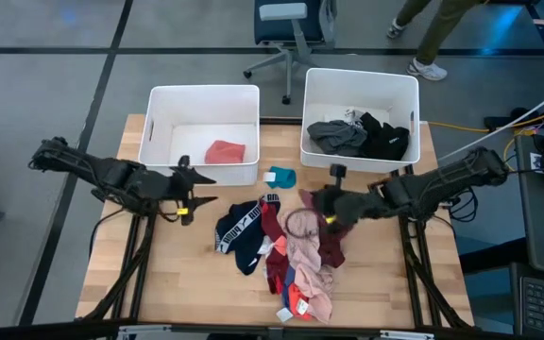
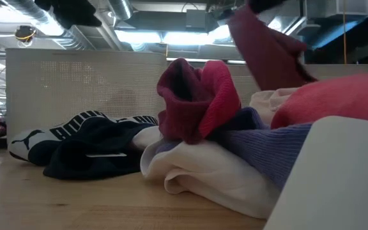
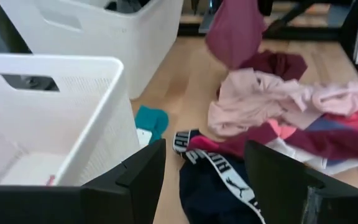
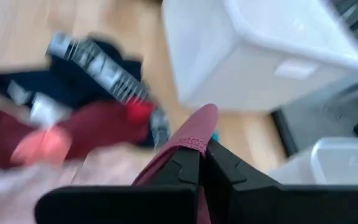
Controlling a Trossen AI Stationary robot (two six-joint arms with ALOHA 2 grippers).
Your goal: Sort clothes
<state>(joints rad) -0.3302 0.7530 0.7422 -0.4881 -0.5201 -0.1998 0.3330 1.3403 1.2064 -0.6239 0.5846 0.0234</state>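
Observation:
A heap of clothes (image 1: 286, 250) lies on the middle of the wooden table: pink, maroon, red, white and purple pieces, with a black garment with white lettered bands (image 1: 239, 227) at its left. My right gripper (image 1: 323, 203) is above the heap's far right part, shut on a maroon garment (image 3: 235, 31) that hangs from it. My left gripper (image 1: 203, 189) stands open in the air left of the heap, beside the left bin. A teal piece (image 1: 281, 177) lies apart near the bins. My right gripper pinches the maroon garment by a stitched edge (image 4: 196, 142) between its two fingers (image 4: 225, 165). The fingers slant downward, coming from the table's right. The cloth hangs slack below them (image 2: 267, 51). I cannot tell whether its lower end still touches the heap.
Two white bins stand at the table's far edge. The left bin (image 1: 159, 123) holds a red piece (image 1: 225, 151). The right bin (image 1: 314, 94) holds grey and black clothes (image 1: 362, 137). An office chair and a person's legs show beyond the table.

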